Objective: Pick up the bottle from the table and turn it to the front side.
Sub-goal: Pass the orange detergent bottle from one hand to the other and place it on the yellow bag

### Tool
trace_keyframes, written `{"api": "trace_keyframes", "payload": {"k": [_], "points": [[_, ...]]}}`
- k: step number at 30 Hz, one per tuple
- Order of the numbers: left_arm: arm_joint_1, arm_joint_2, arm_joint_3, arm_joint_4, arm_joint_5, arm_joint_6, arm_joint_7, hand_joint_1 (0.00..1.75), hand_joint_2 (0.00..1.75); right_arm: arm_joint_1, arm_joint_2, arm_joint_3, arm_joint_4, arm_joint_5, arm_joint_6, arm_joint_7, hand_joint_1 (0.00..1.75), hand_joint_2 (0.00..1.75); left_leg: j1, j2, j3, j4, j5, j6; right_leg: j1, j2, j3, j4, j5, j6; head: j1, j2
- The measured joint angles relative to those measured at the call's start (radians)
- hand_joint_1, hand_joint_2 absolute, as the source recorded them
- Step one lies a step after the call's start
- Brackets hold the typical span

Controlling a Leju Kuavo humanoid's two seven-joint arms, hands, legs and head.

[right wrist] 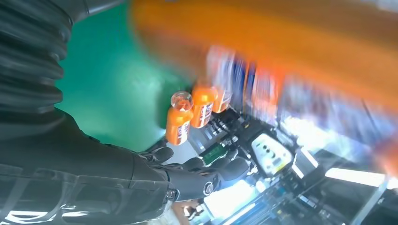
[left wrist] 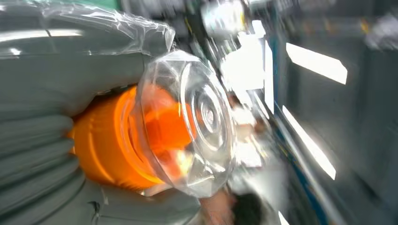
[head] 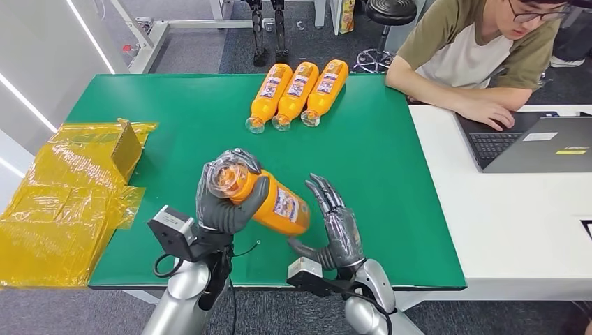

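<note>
An orange bottle (head: 269, 201) with a clear cap and a blue-and-white label hangs tilted above the green table (head: 377, 160). My left hand (head: 227, 199) grips its cap end, and the left wrist view looks at the clear cap of the bottle (left wrist: 187, 122) with my left hand (left wrist: 42, 154) wrapped round it. My right hand (head: 336, 225) is beside the bottle's other end, fingers spread and straight, holding nothing. In the right wrist view the bottle (right wrist: 281, 51) is a blurred orange band near my right hand (right wrist: 141, 173).
Three more orange bottles (head: 297, 93) lie side by side at the table's far edge. Crumpled yellow plastic with a cardboard piece (head: 77, 195) covers the left side. A person works at a laptop (head: 530, 143) on the white table to the right.
</note>
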Motion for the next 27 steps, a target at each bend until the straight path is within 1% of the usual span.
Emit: {"api": "trace_keyframes", "payload": {"k": [2, 4, 5, 7, 10, 12, 14, 16, 19, 22, 25, 27], "points": [[0.004, 0.010, 0.022, 0.000, -0.135, 0.186, 0.059, 1.75, 1.75, 0.024, 0.007, 0.000, -0.025, -0.027, -0.018, -0.012, 0.00, 1.75, 0.000, 0.000, 0.000, 0.000, 0.000, 0.000, 0.000, 0.001, 0.000, 0.000, 0.000, 0.000, 0.000, 0.000], [0.005, 0.032, 0.045, 0.000, -0.321, 0.370, 0.122, 1.75, 1.75, 0.044, 0.014, -0.001, -0.054, -0.049, -0.023, -0.020, 0.00, 1.75, 0.000, 0.000, 0.000, 0.000, 0.000, 0.000, 0.000, 0.001, -0.001, 0.001, 0.000, 0.000, 0.000, 0.000], [0.007, 0.048, 0.059, 0.000, -0.409, 0.429, 0.149, 1.75, 1.75, 0.053, 0.016, -0.001, -0.070, -0.058, -0.023, -0.022, 0.00, 1.75, 0.000, 0.000, 0.000, 0.000, 0.000, -0.001, 0.000, 0.000, -0.001, 0.001, 0.000, -0.001, 0.000, 0.000], [0.013, 0.084, 0.089, 0.000, -0.569, 0.483, 0.208, 1.75, 1.75, 0.068, 0.018, -0.002, -0.101, -0.082, -0.022, -0.029, 0.00, 1.75, 0.000, 0.000, 0.000, -0.001, 0.000, -0.001, 0.000, 0.000, -0.001, 0.001, -0.001, -0.002, 0.000, 0.000], [0.026, 0.145, 0.138, 0.000, -0.841, 0.497, 0.318, 1.75, 1.75, 0.092, 0.018, -0.008, -0.145, -0.132, -0.021, -0.049, 0.00, 1.75, 0.001, 0.001, 0.000, -0.001, 0.000, -0.001, 0.000, 0.001, -0.001, 0.002, -0.001, -0.002, 0.000, 0.000], [0.035, 0.197, 0.169, 0.000, -0.977, 0.487, 0.374, 1.75, 1.75, 0.112, 0.018, -0.015, -0.177, -0.160, -0.025, -0.059, 0.00, 1.75, 0.001, 0.001, 0.000, -0.001, 0.000, -0.001, 0.000, 0.001, -0.001, 0.002, -0.002, -0.002, 0.000, 0.000], [0.042, 0.259, 0.196, 0.000, -1.055, 0.479, 0.413, 1.75, 1.75, 0.135, 0.018, -0.022, -0.210, -0.177, -0.032, -0.064, 0.00, 1.75, 0.001, 0.001, 0.000, -0.002, 0.000, -0.001, 0.001, 0.001, -0.002, 0.002, -0.002, -0.003, 0.000, 0.000], [0.044, 0.335, 0.217, 0.001, -1.093, 0.484, 0.433, 1.75, 1.75, 0.155, 0.017, -0.027, -0.240, -0.189, -0.038, -0.066, 0.00, 1.75, 0.001, 0.002, 0.000, -0.002, 0.000, -0.001, 0.001, 0.002, -0.002, 0.002, -0.002, -0.003, 0.000, 0.000], [0.036, 0.454, 0.245, 0.009, -1.091, 0.487, 0.422, 1.75, 1.75, 0.178, 0.016, -0.033, -0.275, -0.205, -0.035, -0.072, 0.00, 1.75, 0.001, 0.003, 0.000, -0.002, 0.000, -0.002, 0.001, 0.002, -0.003, 0.003, -0.002, -0.004, 0.000, 0.000], [0.030, 0.554, 0.268, 0.017, -1.122, 0.448, 0.400, 1.75, 1.75, 0.187, 0.016, -0.035, -0.304, -0.218, -0.018, -0.081, 0.00, 1.75, 0.001, 0.003, 0.000, -0.002, 0.001, -0.002, 0.001, 0.002, -0.003, 0.004, -0.003, -0.004, 0.000, 0.000], [0.020, 0.631, 0.276, 0.038, -1.152, 0.374, 0.356, 1.75, 1.75, 0.187, 0.016, -0.035, -0.325, -0.238, -0.004, -0.095, 0.00, 1.75, 0.001, 0.003, 0.000, -0.002, 0.001, -0.002, 0.001, 0.002, -0.003, 0.004, -0.003, -0.004, 0.000, 0.000], [-0.001, 0.670, 0.273, 0.077, -1.144, 0.319, 0.296, 1.75, 1.75, 0.186, 0.015, -0.035, -0.335, -0.252, 0.000, -0.106, 0.00, 1.75, 0.001, 0.003, 0.000, -0.002, 0.001, -0.002, 0.001, 0.002, -0.003, 0.004, -0.003, -0.004, 0.000, 0.000]]}}
